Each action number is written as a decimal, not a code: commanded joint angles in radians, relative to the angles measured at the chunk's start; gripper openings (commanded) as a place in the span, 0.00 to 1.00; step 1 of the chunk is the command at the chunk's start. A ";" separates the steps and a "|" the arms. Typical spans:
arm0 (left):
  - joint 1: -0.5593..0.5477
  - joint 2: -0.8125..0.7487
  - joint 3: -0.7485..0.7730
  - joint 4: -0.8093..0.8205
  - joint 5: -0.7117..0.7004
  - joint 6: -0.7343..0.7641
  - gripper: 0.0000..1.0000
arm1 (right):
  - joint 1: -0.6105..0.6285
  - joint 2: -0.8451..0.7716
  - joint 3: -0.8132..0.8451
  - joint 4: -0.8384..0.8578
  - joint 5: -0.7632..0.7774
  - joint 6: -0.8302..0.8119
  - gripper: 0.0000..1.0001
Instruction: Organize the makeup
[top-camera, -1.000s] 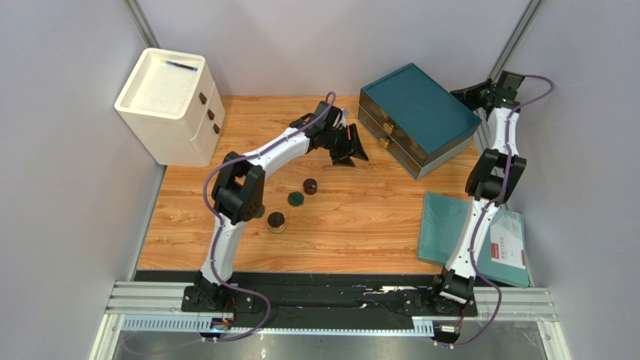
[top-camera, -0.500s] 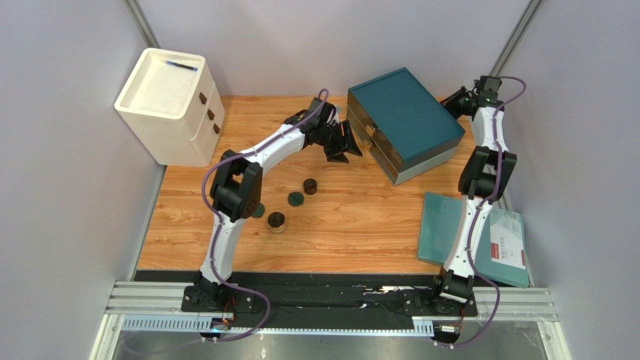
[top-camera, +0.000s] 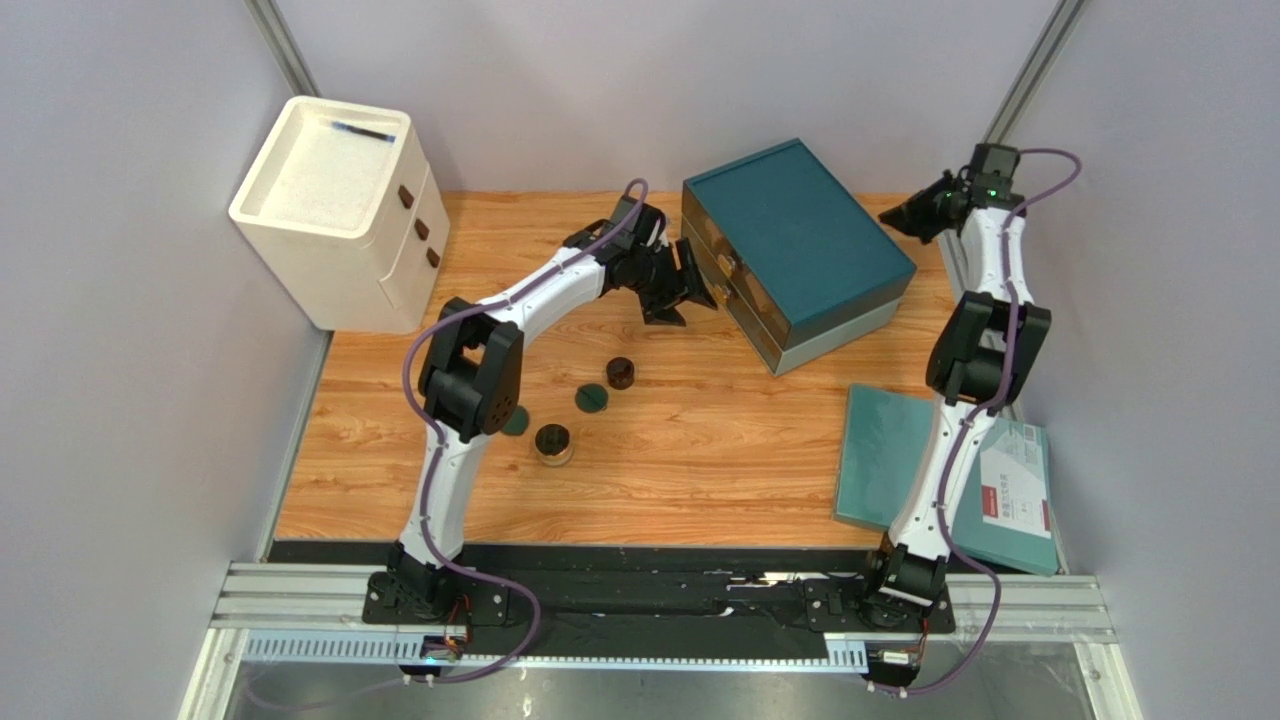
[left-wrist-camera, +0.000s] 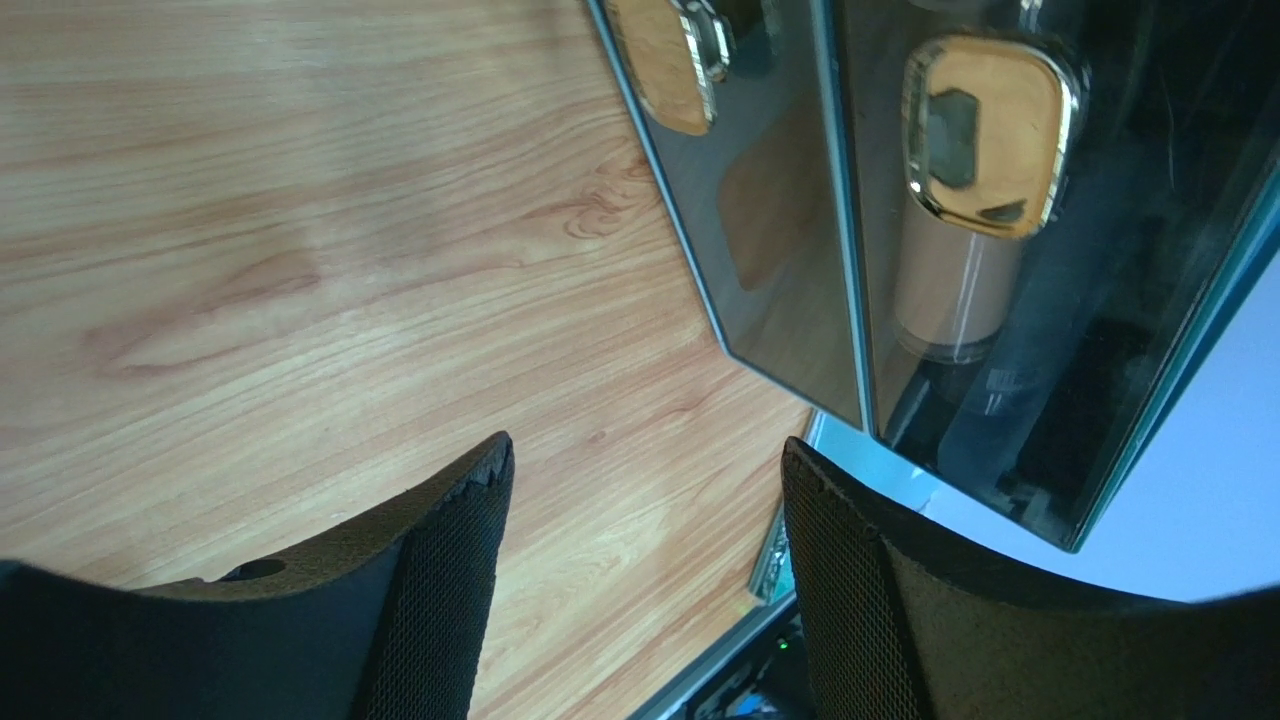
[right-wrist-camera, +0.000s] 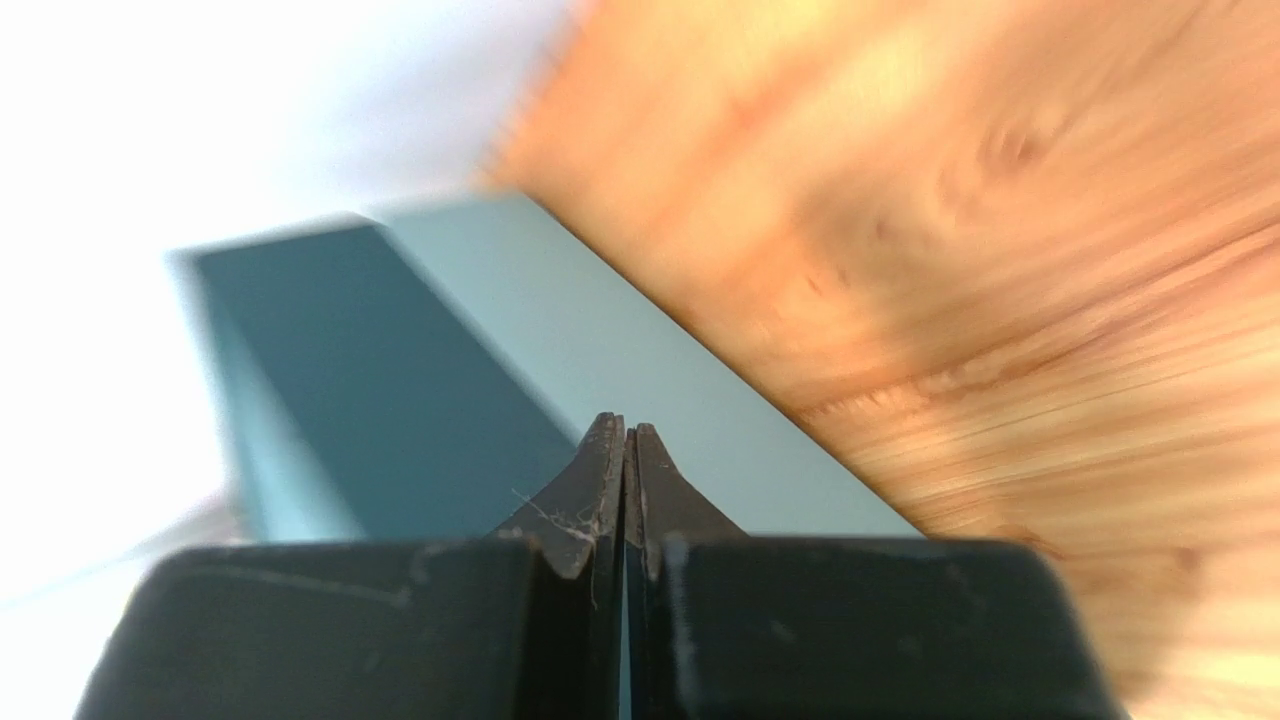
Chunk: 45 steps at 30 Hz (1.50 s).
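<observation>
Left tool (left-wrist-camera: 643, 450) open, facing teal drawer box (top-camera: 796, 240); centre on gold handle (left-wrist-camera: 992, 135) before closing, pull straight. Right tool (right-wrist-camera: 624, 450) closed, empty, near box rear: brace

Wood-grain table (top-camera: 721, 435), glossy teal drawer box (left-wrist-camera: 766, 210)

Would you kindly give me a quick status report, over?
Left gripper open, facing teal drawer box front. Right gripper shut, empty, behind box. Two dark jars, green disc loose on table.
</observation>
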 joint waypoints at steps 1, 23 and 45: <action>0.029 -0.008 -0.013 0.032 0.001 -0.058 0.72 | -0.033 -0.179 0.063 0.096 0.065 0.018 0.00; 0.037 0.170 0.062 0.241 0.073 -0.314 0.68 | 0.073 -0.378 -0.425 0.030 -0.061 -0.099 0.00; -0.002 0.254 0.194 0.245 0.047 -0.357 0.64 | 0.056 -0.352 -0.516 -0.023 -0.086 -0.151 0.00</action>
